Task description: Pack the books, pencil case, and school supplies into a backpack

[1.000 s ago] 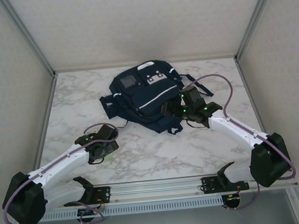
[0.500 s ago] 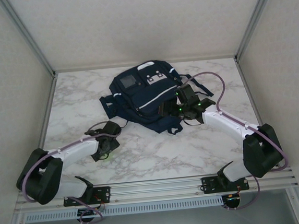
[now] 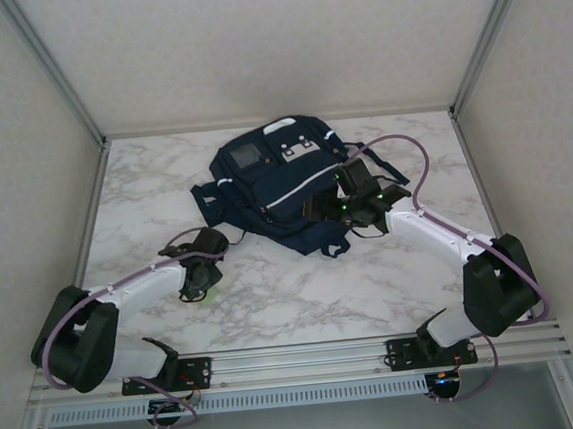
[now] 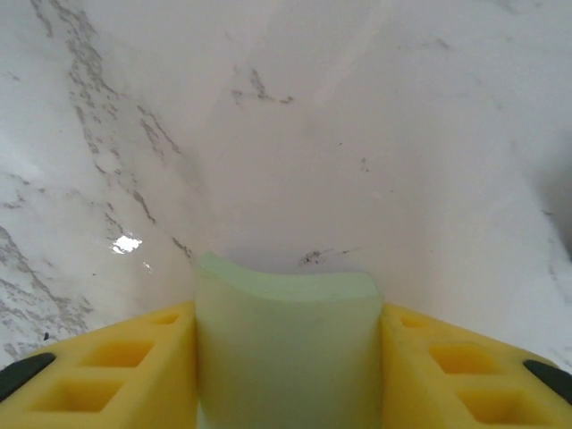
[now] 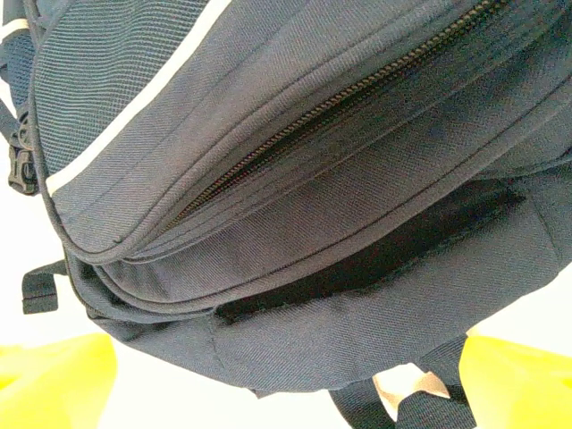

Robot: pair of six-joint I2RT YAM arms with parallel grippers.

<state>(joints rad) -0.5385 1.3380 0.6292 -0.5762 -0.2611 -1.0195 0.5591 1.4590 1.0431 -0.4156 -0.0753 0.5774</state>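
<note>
Left side: a plain pale wall (image 3: 20, 147) meets the back wall (image 3: 272, 45) at a slanted metal post (image 3: 53, 69). The table (image 3: 303, 293) is white marble with grey veining, glossy enough to throw a small glare spot in my left wrist view; a metal rail (image 3: 299, 356) runs along its near edge.

My left gripper (image 3: 199, 274) is low over the marble, left of centre. Its yellow fingers (image 4: 116, 366) are pinching the pale green pad (image 4: 286, 349), which touches both of them.

Centre, toward the back: the backpack (image 3: 273, 175) lies flat on the table, front patches up, straps spilling onto the marble. Its zip (image 5: 340, 98) is open; a dark slit shows below it.

My right gripper (image 3: 328, 209) is at the backpack's near right edge, fingers spread wide, holding nothing.

Right side: a matching post (image 3: 496, 25) and wall.
</note>
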